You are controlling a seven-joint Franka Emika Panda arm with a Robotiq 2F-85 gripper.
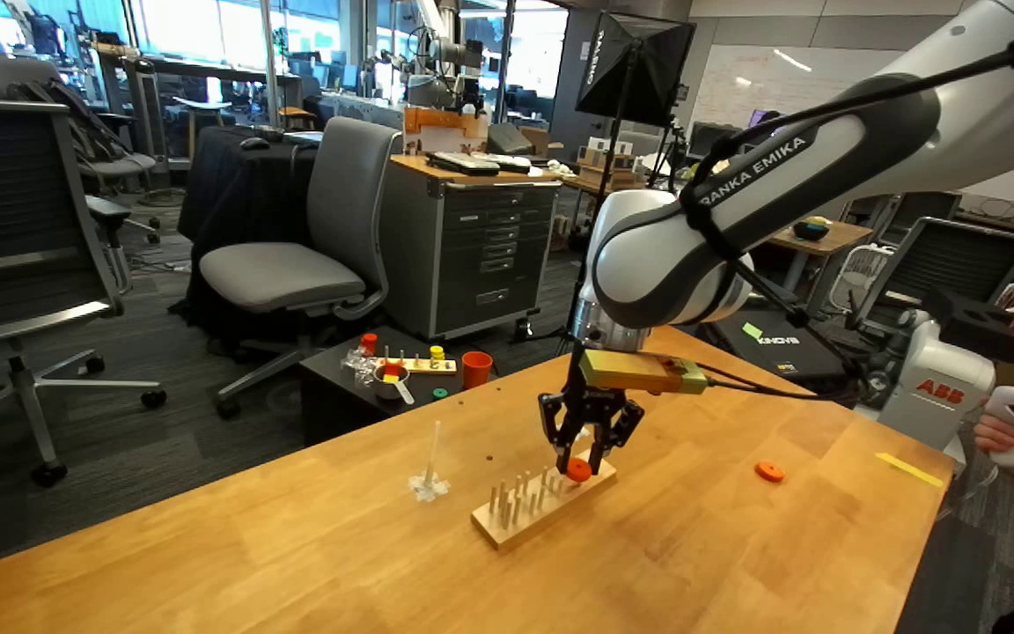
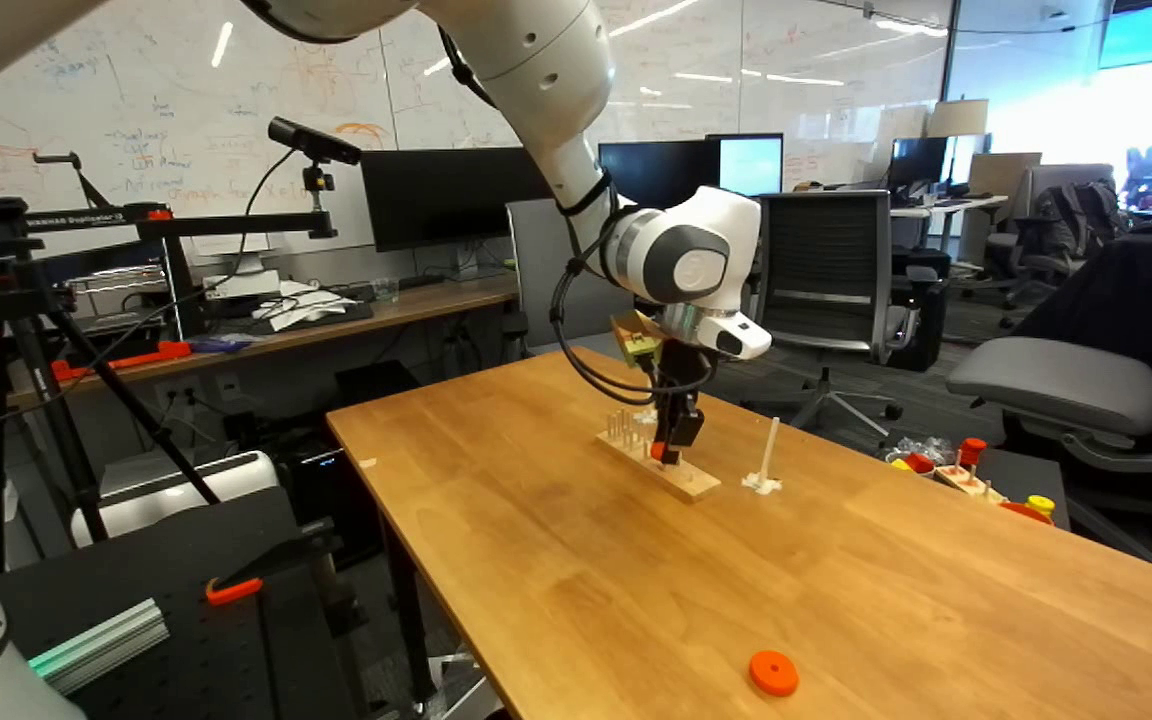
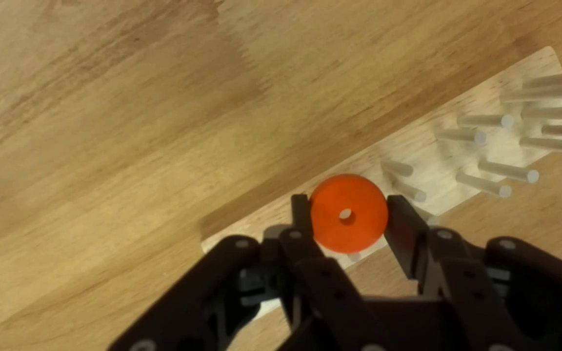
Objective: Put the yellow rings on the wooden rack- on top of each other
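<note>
My gripper [image 1: 578, 463] is shut on one orange-red ring, with a fingertip on each side of it. That ring [image 3: 356, 194] lies flat in the jaws, low over the wooden rack [image 3: 261, 214]. A pale spot shows in its hole; I cannot tell whether it is a peg or the base. The rack [image 1: 532, 526] is a light-wood base with several thin upright pegs, and the ring is over its sparser-pegged end. The rack also shows in an exterior view [image 2: 693, 484]. The second ring [image 1: 769, 471] lies flat on the table, apart from the rack, also seen in an exterior view [image 2: 774, 673].
A lone pale post [image 1: 433, 456] stands taped to the table [image 1: 296, 537] near the rack. Yellow tape [image 1: 909, 469] lies near a table edge. A low black side table holds another peg board [image 1: 423, 364] and an orange cup [image 1: 476, 370].
</note>
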